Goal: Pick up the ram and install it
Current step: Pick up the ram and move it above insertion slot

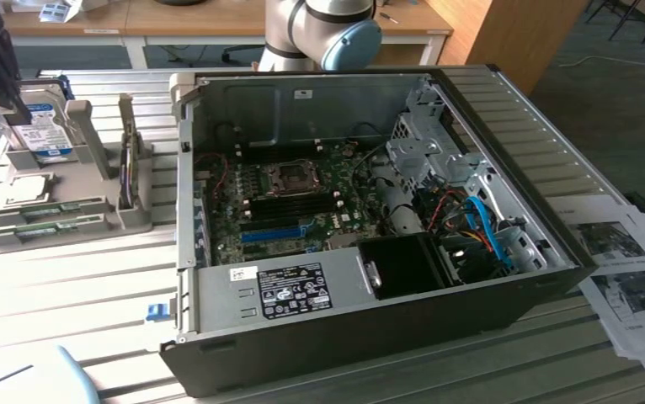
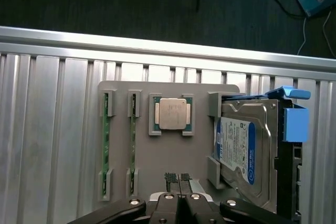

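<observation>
The gripper, fingers pressed together and empty, hangs above the grey holder with the ram standing on edge in its slot just beside the fingertips; a clean pick likely calls for centring squarely over that thin edge.

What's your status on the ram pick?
Gripper shut, empty, above the gray holder. Two ram sticks on edge in its slots, untouched. CPU and hard drive beside them, not blocking.

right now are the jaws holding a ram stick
No, both ram sticks stand in the gray holder, the shut jaws empty.
</observation>
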